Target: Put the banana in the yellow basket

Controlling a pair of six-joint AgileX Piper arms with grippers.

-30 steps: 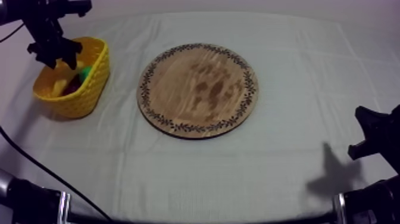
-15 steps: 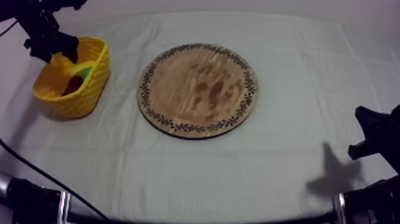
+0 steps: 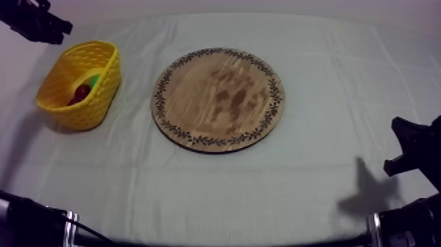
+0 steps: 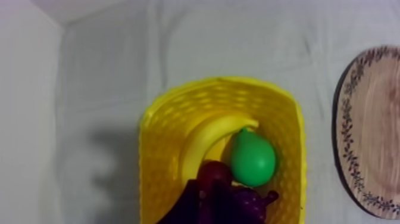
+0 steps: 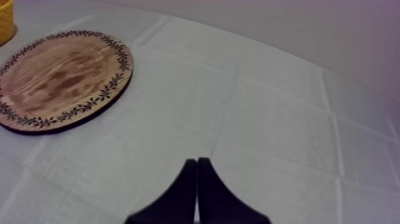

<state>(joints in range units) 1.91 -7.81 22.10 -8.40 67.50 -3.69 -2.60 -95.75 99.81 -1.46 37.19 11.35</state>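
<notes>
Black against the cloth, our left gripper hangs behind the yellow basket, nearly shut, whether still moving or not we cannot tell; we judge it should withdraw high, clear of the rim. Inside the basket lies the banana, and well right of the basket, past the wooden board, our right gripper rests pressed together.

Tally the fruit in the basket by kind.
Banana: 1
Pear: 1
Small red fruit: 1
Grapes: 1 bunch
Total: 4, all inside the basket
</notes>
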